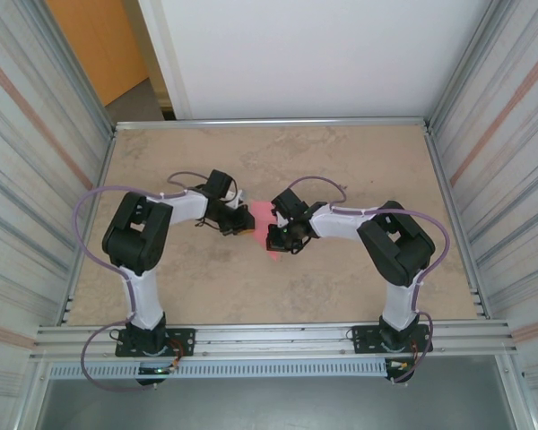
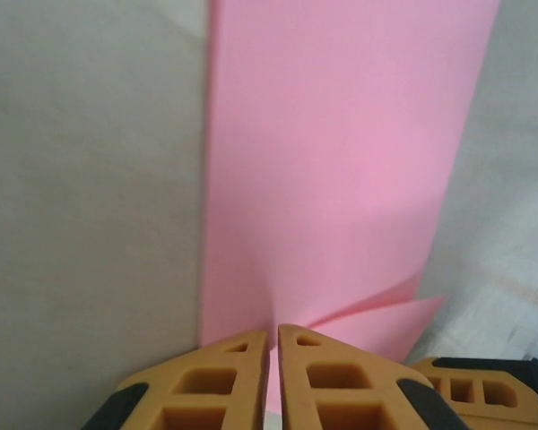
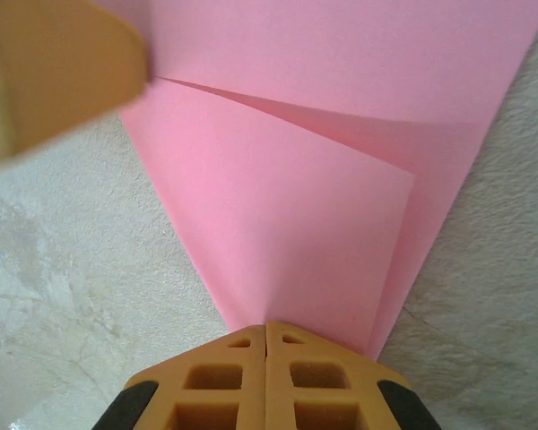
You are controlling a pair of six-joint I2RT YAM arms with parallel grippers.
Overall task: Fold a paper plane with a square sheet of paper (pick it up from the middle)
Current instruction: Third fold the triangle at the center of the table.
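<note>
Mottled beige table [image 1: 341,161] lies between ribbed metal walls [image 1: 36,179]. From its near edge both arms [image 1: 143,237] reach in and meet mid-table over the paper [image 1: 264,213].

In its own wrist view the left gripper [image 2: 273,381] is pinched on the paper's near edge, its fingers [image 2: 215,390] almost meeting with the sheet between them. Beyond them the pink sheet runs away as a long flat band, apparently resting on the table. A folded flap [image 2: 386,324] juts out low on the right.

The right gripper [image 3: 266,381] is clamped tight on a pointed corner where two layers overlap. Past its tips the upper layer ends in a slanted edge, with more sheet behind.

This looks like a later fold, the sheet already narrow with a pointed nose. No finished dart shape exists yet.

The next move probably calls for one gripper to anchor the sheet while the other presses the flap flat along its edge. The paper is thin, so it may spring back or slide when either grip lets go.
</note>
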